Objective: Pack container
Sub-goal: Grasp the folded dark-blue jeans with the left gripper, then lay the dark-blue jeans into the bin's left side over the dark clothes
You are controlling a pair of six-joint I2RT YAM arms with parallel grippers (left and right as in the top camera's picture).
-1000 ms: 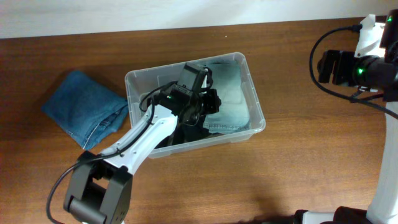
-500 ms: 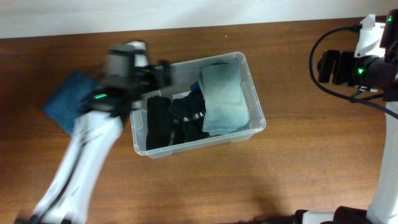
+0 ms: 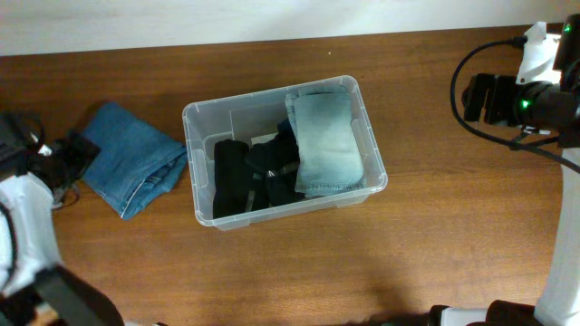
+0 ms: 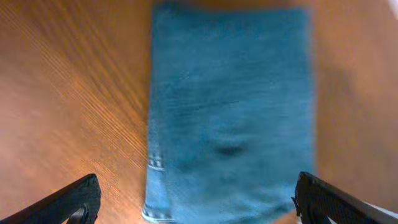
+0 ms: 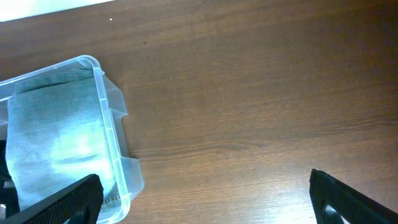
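The container (image 3: 374,149), a clear plastic tub, stands mid-table and holds black garments (image 3: 246,178) and a folded pale denim piece (image 3: 326,145). On the wood left of it lies a folded blue pair of jeans (image 3: 131,167). My left gripper (image 3: 77,156) hovers at the jeans' left edge, open. In the left wrist view the jeans (image 4: 230,112) run down the middle of the frame, and the left gripper (image 4: 199,205) holds nothing between its wide-set fingers. My right gripper (image 3: 471,98) hangs open at the far right. In the right wrist view the right gripper (image 5: 205,202) is above bare wood beside the container's corner (image 5: 109,124).
The brown wooden table (image 3: 435,244) runs to a pale wall strip (image 3: 272,18) at the back. Black cables (image 3: 480,136) loop round the right arm. The left arm's white links (image 3: 23,226) occupy the near left corner.
My left gripper opened, came up out of the container and swung left to the blue jeans. The black garments now lie uncovered in the tub. The right arm has not moved.
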